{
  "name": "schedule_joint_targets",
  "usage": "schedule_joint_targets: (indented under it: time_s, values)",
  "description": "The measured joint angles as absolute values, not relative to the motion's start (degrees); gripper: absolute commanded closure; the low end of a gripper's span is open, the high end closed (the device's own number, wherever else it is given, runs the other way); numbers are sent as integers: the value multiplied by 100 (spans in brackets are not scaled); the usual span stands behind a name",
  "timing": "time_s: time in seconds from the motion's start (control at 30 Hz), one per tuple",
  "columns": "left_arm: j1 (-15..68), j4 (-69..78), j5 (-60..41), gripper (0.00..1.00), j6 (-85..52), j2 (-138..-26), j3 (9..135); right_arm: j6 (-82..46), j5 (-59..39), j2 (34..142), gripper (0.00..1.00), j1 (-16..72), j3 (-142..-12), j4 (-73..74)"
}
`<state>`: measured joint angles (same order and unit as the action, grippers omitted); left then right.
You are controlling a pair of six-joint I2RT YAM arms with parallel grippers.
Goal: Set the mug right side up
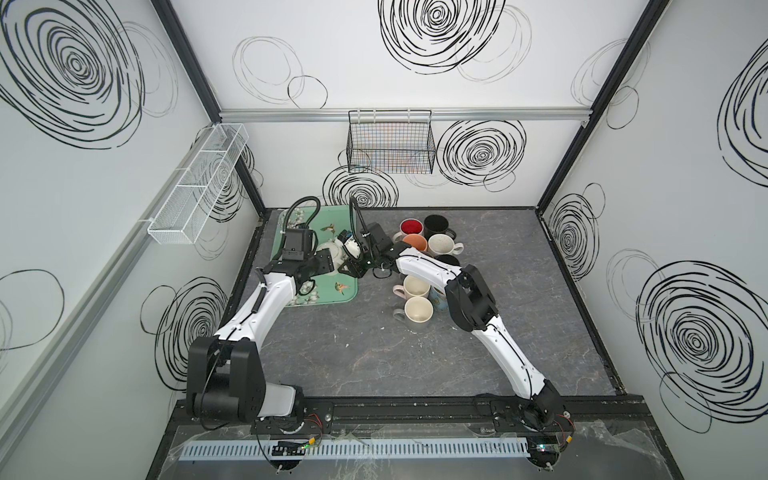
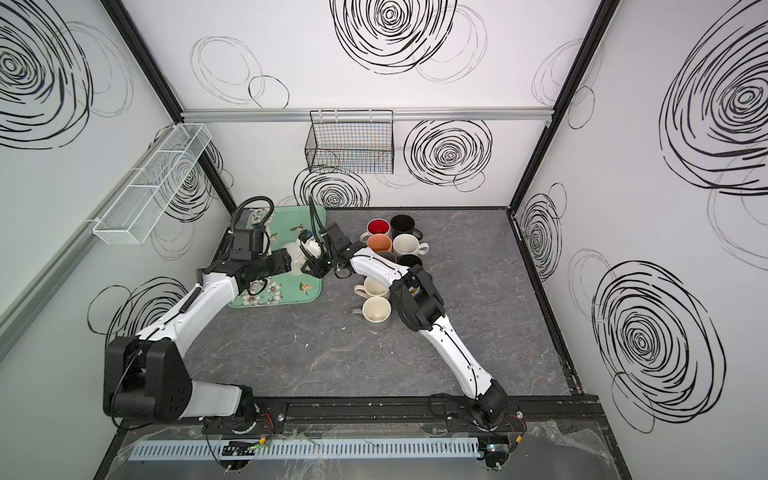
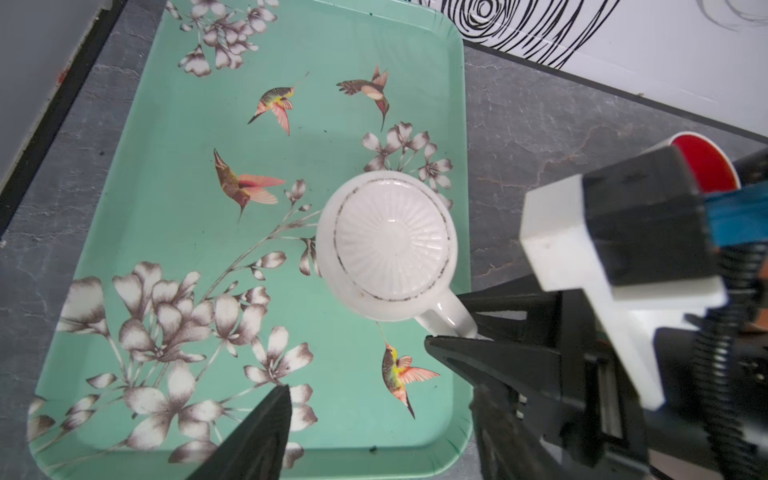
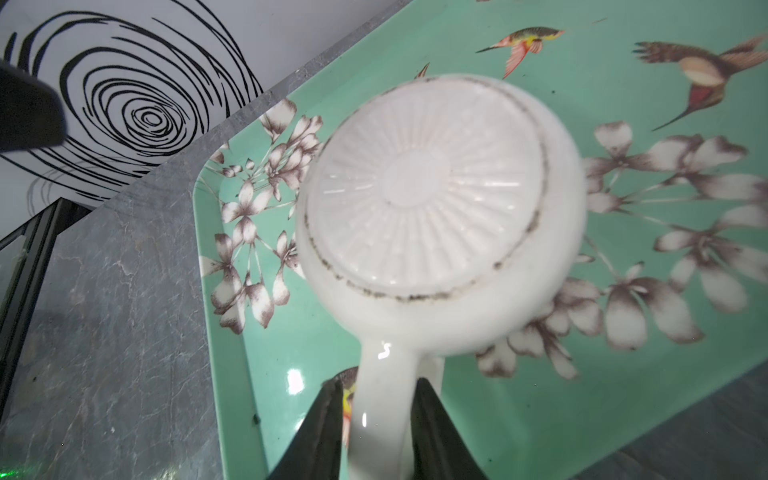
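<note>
Straddling the handle [image 4: 384,365] of the white mug [image 4: 424,195], the right gripper [image 4: 376,386] has its jaws narrowed but not fully pinched. One finger [image 4: 428,415] lies against the handle. A sliver of tray shows between the other finger and the handle.

The left gripper [image 3: 384,436] hangs over the near part of the tray with its jaws spread and nothing between them. It is near the mug without touching it.

Mug: upside down, its ribbed base facing up, with a dark ring around the foot. It stands on the green tray [image 3: 166,187], which is printed with hummingbirds and pale flowers. It sits close to the tray's right edge, about midway between far and near. The handle points right, toward the right gripper.

Tray [image 1: 328,216]: lies at the far left of the grey marbled table [image 1: 374,353].

In both top views a cluster of upright mugs stands right of the tray. It includes a red-lined mug [image 1: 412,227], a black mug [image 1: 435,224], an orange mug [image 1: 414,242], a speckled cream mug [image 1: 441,244] and two cream mugs [image 1: 417,299] nearer. The right arm reaches over this cluster.
</note>
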<state>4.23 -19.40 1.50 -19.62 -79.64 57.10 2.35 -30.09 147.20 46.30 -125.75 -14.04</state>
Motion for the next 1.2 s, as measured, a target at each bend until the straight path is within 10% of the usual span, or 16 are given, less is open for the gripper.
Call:
schedule_joint_targets:
  time_s: [0.57, 0.8, 1.2]
  values:
    - [843, -1653, 650, 34, -3142, -7850, 5321, -82, -2906, 14068, 68, 4696, -11655, -1009]
    - [1063, -1688, 840, 52, -3887, -8154, 5336, -440, -2593, 13163, 67, 4591, -10541, -541]
    - [1476, -2023, 1109, 45, -4475, -8823, 5913, -856, -2276, 12359, 67, 4359, -9421, 141]
